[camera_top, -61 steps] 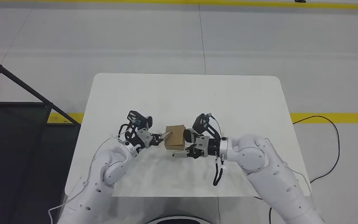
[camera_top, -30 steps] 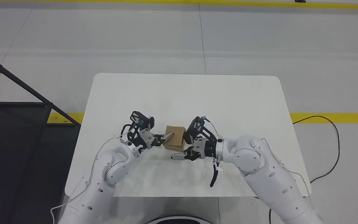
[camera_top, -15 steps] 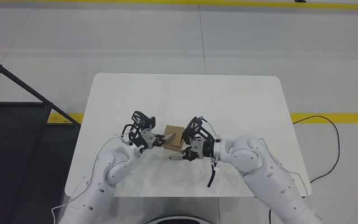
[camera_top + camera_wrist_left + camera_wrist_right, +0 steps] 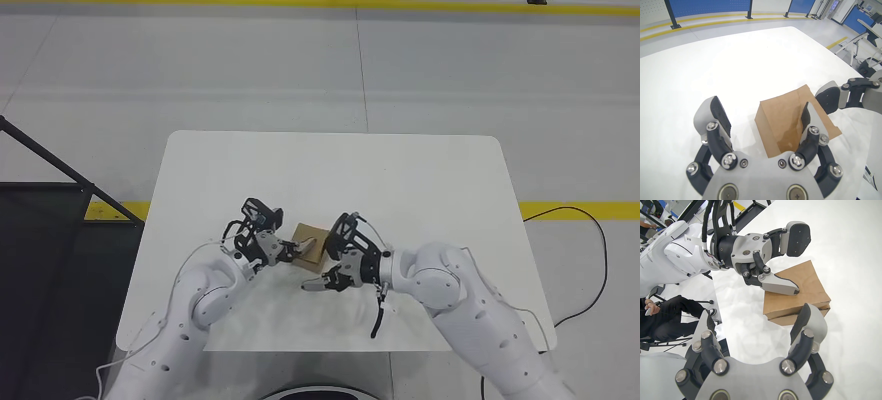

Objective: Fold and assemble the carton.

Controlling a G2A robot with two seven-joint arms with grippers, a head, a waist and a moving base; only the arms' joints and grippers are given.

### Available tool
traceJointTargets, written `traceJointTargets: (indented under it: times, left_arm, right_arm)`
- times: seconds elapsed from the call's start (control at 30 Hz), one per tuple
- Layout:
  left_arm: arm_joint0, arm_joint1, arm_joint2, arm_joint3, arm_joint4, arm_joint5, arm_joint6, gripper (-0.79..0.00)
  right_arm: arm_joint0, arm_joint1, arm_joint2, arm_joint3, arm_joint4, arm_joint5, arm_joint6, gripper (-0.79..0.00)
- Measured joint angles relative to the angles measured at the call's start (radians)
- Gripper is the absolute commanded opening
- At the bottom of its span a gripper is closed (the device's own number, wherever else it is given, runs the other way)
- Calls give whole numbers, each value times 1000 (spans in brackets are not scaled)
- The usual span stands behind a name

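The carton [image 4: 308, 245] is sitting near the middle of the white worktop [image 4: 420, 180], a touch toward 9 o'clock, its brown faces plain. The left jaws are standing at its 9 o'clock side, spread wide: one fingertip [image 4: 789, 288] is pressing on the top face, and the other pad is hanging clear above. The right jaws, at 4 o'clock, are released too. One finger is lying by the carton's side wall, where a dark slit is running under the top panel; whether it is touching is hard to say. A small white label [image 4: 688, 239] is riding on the left arm, its print too small to make out. In the left wrist view the carton's near edge is hiding behind the wrist plate.
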Motion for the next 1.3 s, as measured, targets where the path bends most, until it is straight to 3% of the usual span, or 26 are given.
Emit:
traceJointTargets:
  times: [0.73, 1.3]
  left_arm:
    - [-5, 4, 24, -21, 74, -50, 4, 0]
    - [-4, 6, 32, -18, 106, -38, 1, 0]
  right_arm:
    - [-5, 0, -5, -10, -25, -8, 6, 0]
    - [-2, -1, -6, -9, -25, -8, 8, 0]
